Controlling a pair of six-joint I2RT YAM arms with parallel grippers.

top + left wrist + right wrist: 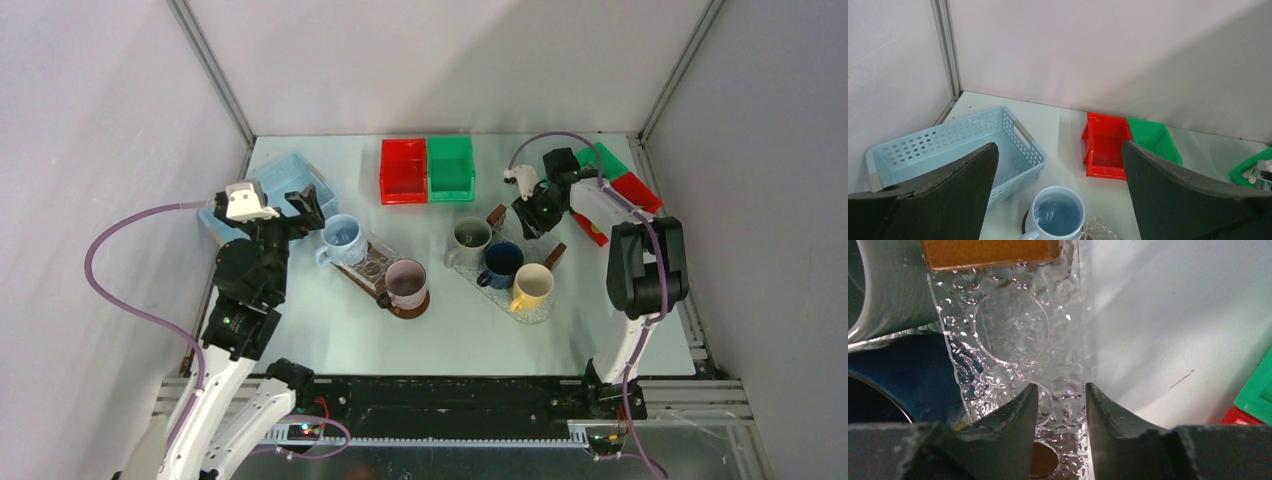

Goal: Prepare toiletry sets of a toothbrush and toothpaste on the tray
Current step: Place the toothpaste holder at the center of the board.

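A: How far is the task?
B: Hardly begun, I judge. No toothbrush and no tube shows on the tray point(1013, 355); pale slim toothbrushes point(1254, 171) lie in a green bin point(1239, 173) at the far right of the worktop point(1068, 125). Tubes I cannot find.
A: And the hands?
B: The right hand point(1060, 390) is narrow and empty above the clear, bumpy tray, beside a glossy dark blue mug point(898, 375). The left hand point(1059, 146) is wide, empty.

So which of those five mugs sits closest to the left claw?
The light blue mug, just beside the open left gripper. The pinkish mug, grey mug, dark blue mug and yellow mug all stand farther away.
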